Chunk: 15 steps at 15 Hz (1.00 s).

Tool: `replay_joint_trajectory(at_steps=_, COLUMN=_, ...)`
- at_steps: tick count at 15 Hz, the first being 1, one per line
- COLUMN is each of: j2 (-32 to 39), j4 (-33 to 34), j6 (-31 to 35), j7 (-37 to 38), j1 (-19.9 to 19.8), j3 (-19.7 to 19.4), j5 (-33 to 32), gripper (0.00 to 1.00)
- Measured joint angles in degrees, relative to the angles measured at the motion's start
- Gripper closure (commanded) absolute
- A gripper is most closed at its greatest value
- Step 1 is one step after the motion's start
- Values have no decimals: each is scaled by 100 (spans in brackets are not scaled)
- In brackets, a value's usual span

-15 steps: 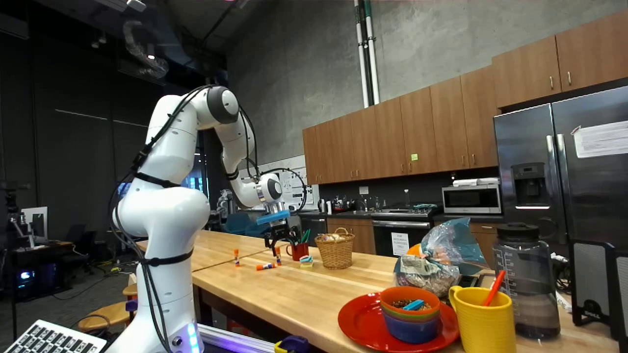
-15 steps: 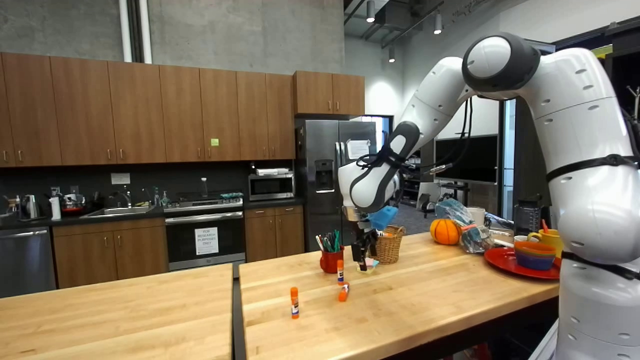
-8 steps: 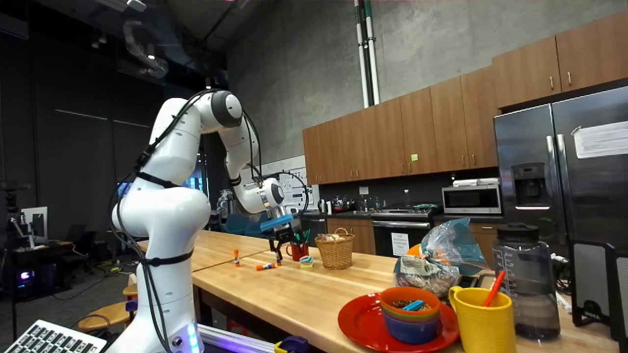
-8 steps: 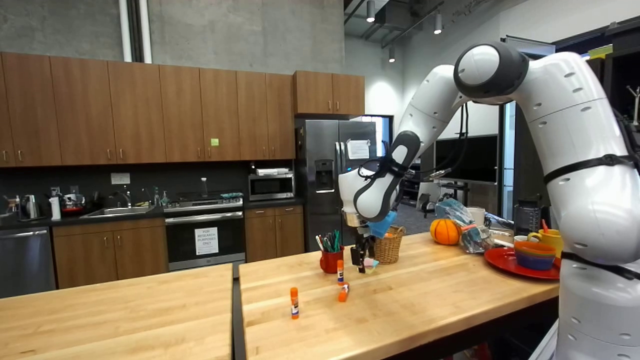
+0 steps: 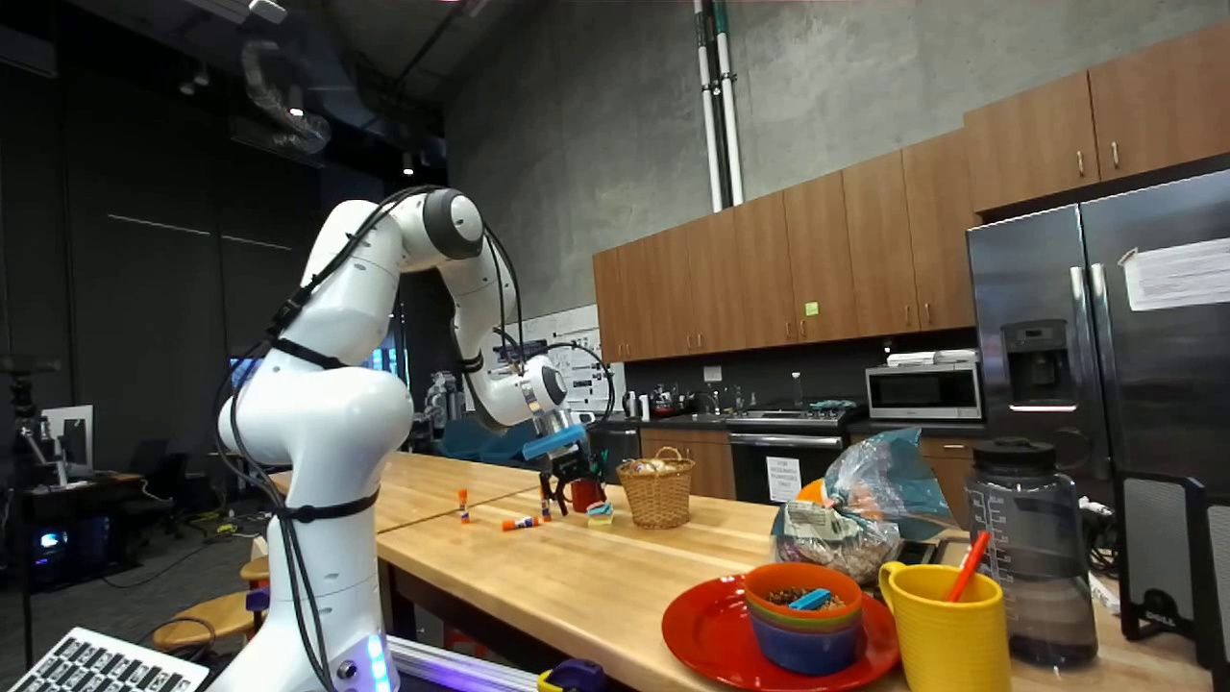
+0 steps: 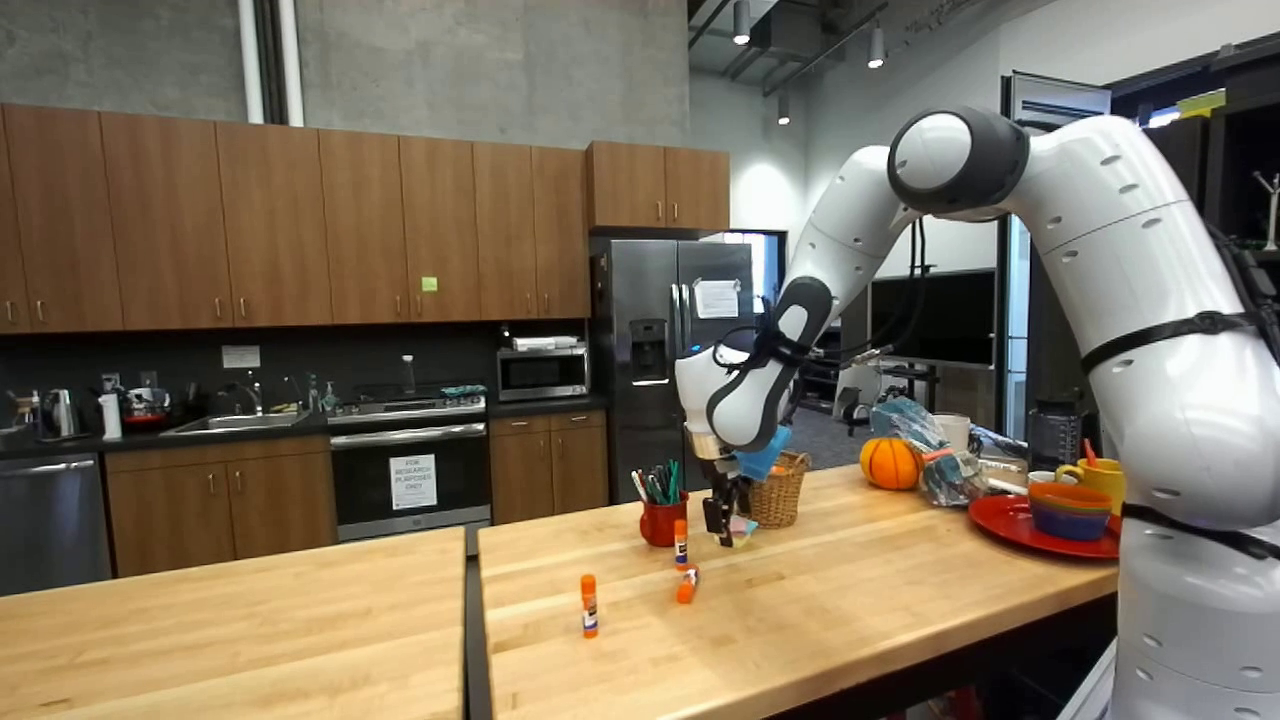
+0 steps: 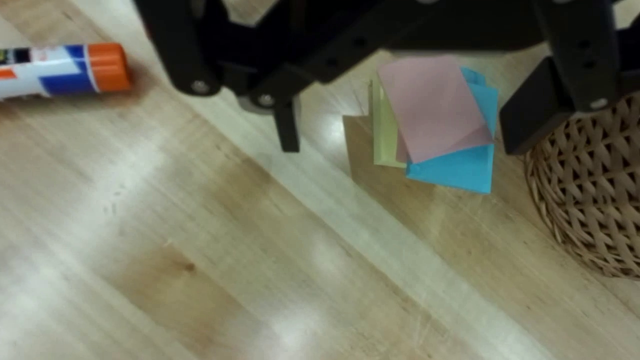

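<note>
Black two-finger tool (image 7: pixel 402 140): spread — the wrist view shows stacked pink, blue and yellow paper notes (image 7: pixel 439 117) between its fingers (image 7: pixel 287 131). Only the exterior views show a round red plate (image 5: pixel 700 634), right.

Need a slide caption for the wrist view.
Open tool framing stacked pink, blue and yellow sticky notes; glue stick at picture left, wicker basket at right.

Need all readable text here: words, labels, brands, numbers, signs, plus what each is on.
"FOR RESEARCH PURPOSES ONLY": white sign on the oven door.
"DELL": black speaker.
Too small or blurred to read: labels on the glue sticks, markings on the water bottle, paper on the fridge, wall plaque, print on the plastic bag.
No numbers legible.
</note>
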Motion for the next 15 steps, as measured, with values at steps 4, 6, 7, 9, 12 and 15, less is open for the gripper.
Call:
replay_joint_trajectory(at_steps=4, j2=219, j4=237, j6=1, j7=6, j1=1, j3=-106, j5=0, gripper=0)
replay_joint_trajectory(at_steps=6, j2=313, j4=334, j6=1, j7=7, j1=1, j3=-139, j5=0, gripper=0)
replay_joint_trajectory(at_steps=7, j2=355, j4=369, j6=0, j7=18, j1=1, j3=-154, j5=0, gripper=0)
replay_joint_trajectory(at_steps=9, j2=436, j4=409, j6=0, j7=49, j1=2, j3=-182, j5=0, gripper=13)
replay_joint_trajectory(at_steps=12, j2=511, j4=444, j6=2, j7=82, j1=7, j3=-199, j5=17, gripper=40)
replay_joint_trajectory(at_steps=15, j2=506, j4=449, j6=2, j7=77, j1=15, j3=-187, j5=48, gripper=52)
